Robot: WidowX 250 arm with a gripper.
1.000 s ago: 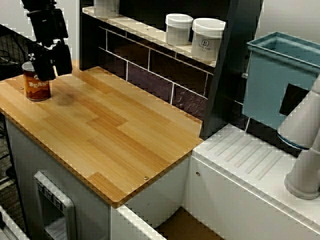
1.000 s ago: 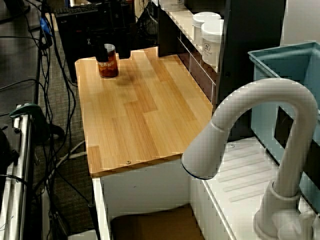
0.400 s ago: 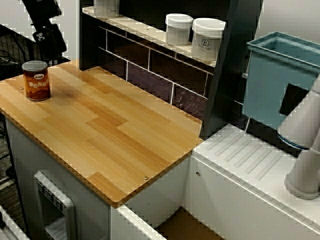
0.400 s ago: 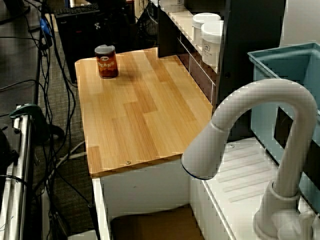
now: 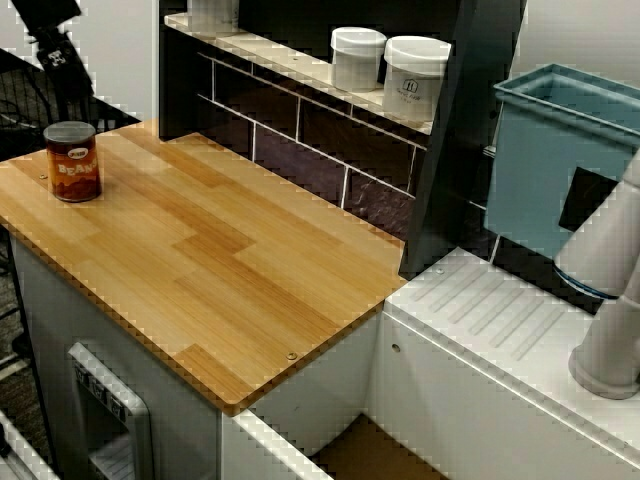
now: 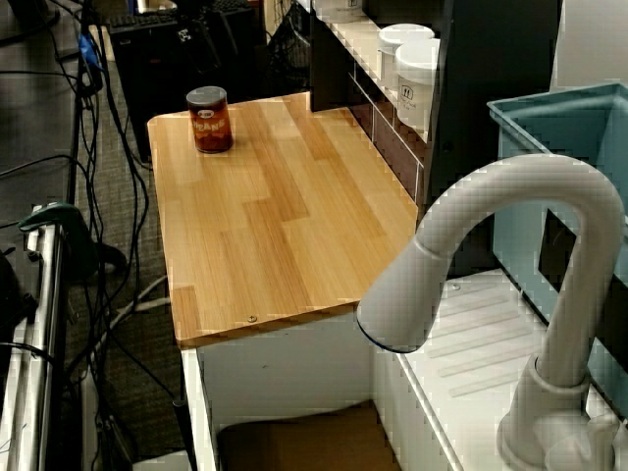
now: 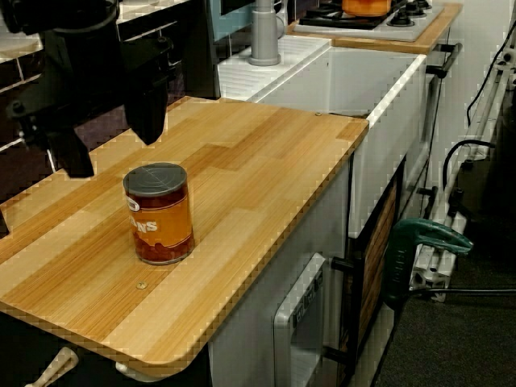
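claw [image 7: 106, 135] hangs with its two black fingers spread wide, gripping nothing, above and slightly behind the can [image 7: 159, 214], clear of it. the can is a short upright cylinder with a dull metal lid and glossy orange-brown label, standing near a corner of the smooth wood-plank countertop [image 7: 266, 161]. beyond lie a white ribbed drainboard [image 7: 246, 74] and a grey faucet base [image 7: 264, 36].

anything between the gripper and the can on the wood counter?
Nothing visible. The gripper hangs open above the can, apart from it, with only air between them. No other object stands on the wooden counter near the can.
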